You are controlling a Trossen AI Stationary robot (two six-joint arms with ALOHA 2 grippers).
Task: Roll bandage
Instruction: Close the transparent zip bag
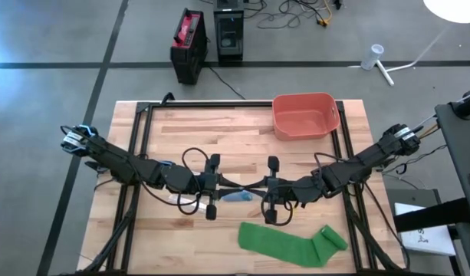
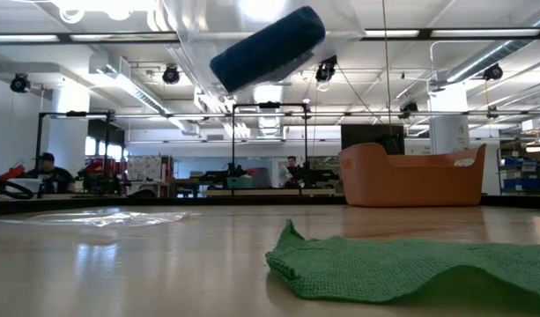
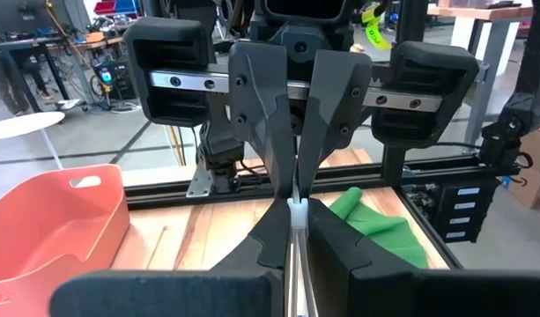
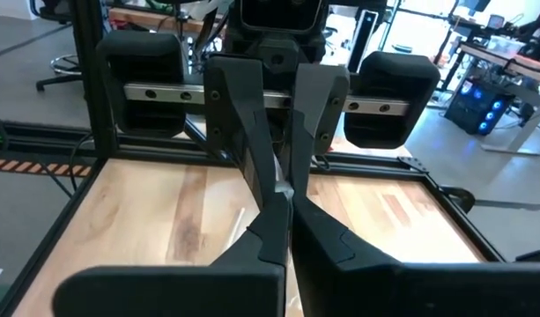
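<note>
Lying on the wooden desk (image 1: 181, 123), a green bandage (image 1: 292, 243) is seen; no writing is readable; left claw (image 1: 218, 188) and right claw (image 1: 262, 191) are closed together on a clear bag (image 1: 236, 196).

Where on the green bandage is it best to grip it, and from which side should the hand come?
Probably the plain flat end of the green bandage, the one toward the table's left, coming straight down from above. The strip lies flat along the table's near edge, and its other end is bunched up, so the flat end offers one thin layer to pinch. The edge curls up slightly in the low view.
</note>
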